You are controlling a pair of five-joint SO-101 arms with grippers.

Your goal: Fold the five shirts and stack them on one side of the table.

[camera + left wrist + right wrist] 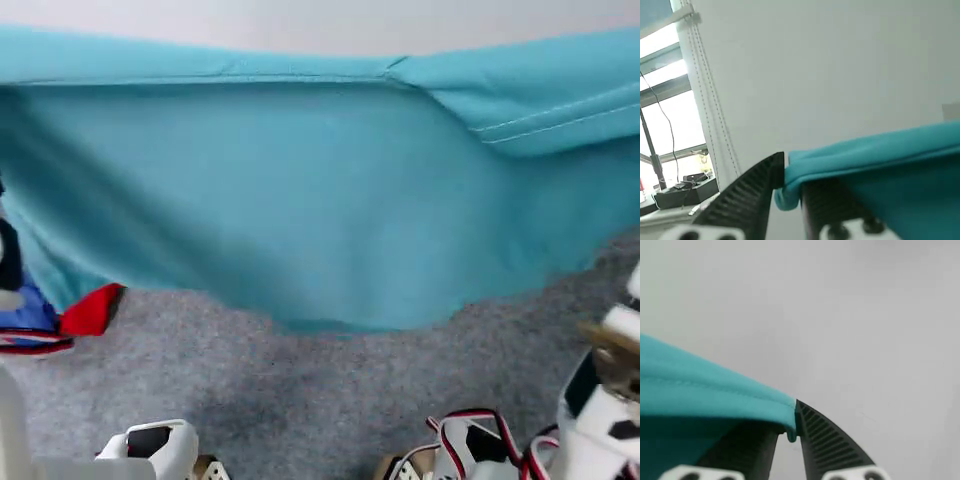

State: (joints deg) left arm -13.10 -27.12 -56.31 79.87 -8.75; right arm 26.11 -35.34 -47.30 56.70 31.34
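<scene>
Teal shirt (300, 200) hangs spread above the grey table (300, 400). Left gripper (789, 182) and right gripper (787, 429) are each clamped on its upper edge. A red-and-blue garment (60, 318) lies on the table.

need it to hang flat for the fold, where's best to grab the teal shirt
Probably by its top edge near the two outer ends, one gripper coming in at each end. The left gripper and right gripper each pinch that edge now, and the teal shirt hangs as a wide, nearly flat sheet above the table.
</scene>
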